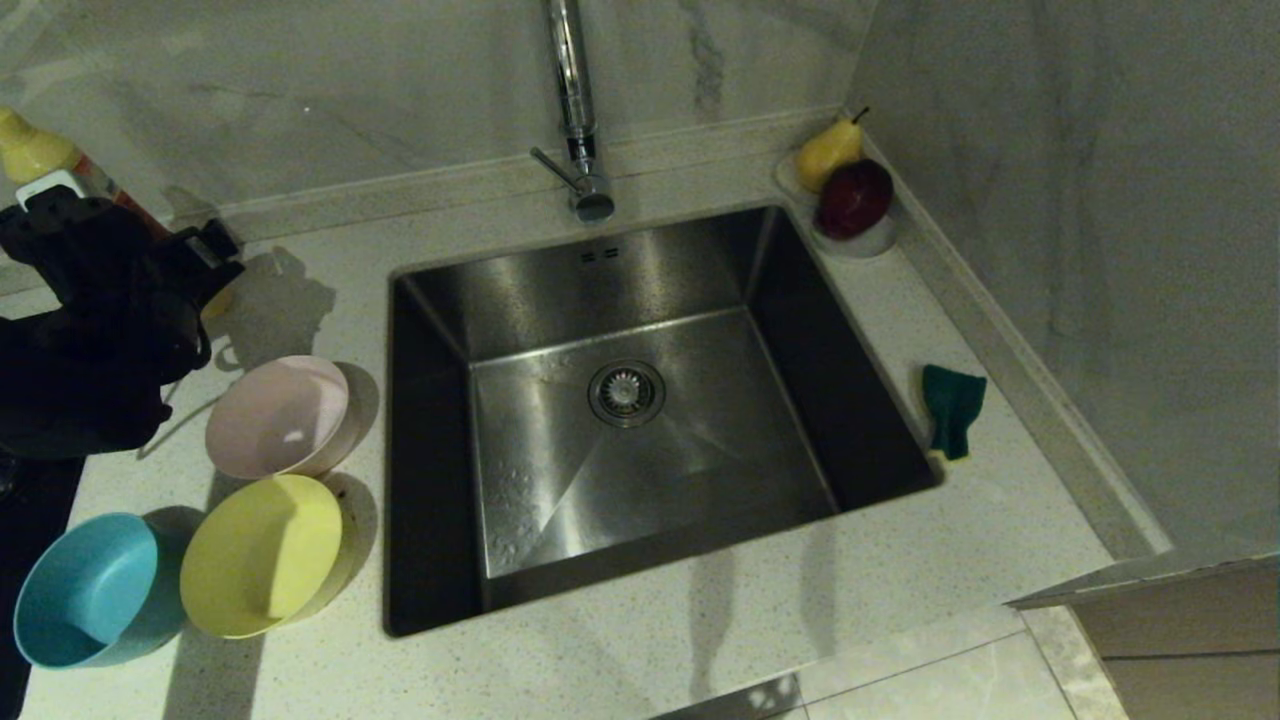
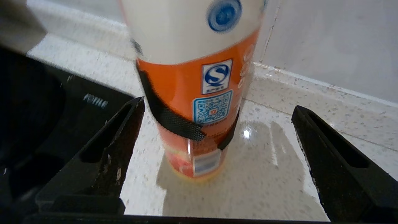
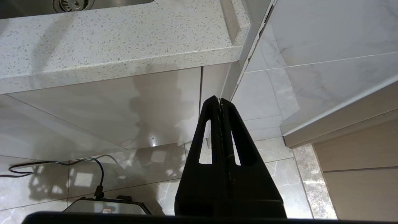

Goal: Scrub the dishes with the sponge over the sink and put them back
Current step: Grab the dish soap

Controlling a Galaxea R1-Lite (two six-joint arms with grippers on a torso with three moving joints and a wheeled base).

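L gripper (image 2: 217, 112) sat at the far left of the counter (image 1: 700, 620), fingers (image 2: 124, 124) spread wide w/ nothing held; an orange-and-white bottle (image 2: 199, 93) stood upright on the countertop btwn them, not touched by either finger. In the head view the bottle's yellow top (image 1: 35, 150) poked out behind the black arm. R gripper (image 3: 220, 102) hung parked above counter level in front of the cabinet, fingers pressed together, empty. Sink (image 1: 640, 420) was in the middle of the counter, faucet (image 1: 575, 110) behind it. Three bowls sat left of the sink, each standing upright: pink bowl (image 1: 280, 415) farthest back, yellow bowl (image 1: 262, 555) just in front of it, blue bowl (image 1: 90, 590) beside the yellow, at the counter's left edge. Sponge (image 1: 952, 408), green face up, lay on the counter right of the sink, close to its rim. A small white dish (image 1: 865, 243) w/ a pear (image 1: 828, 152) & a dark red fruit (image 1: 855, 197) sat in the back right corner.
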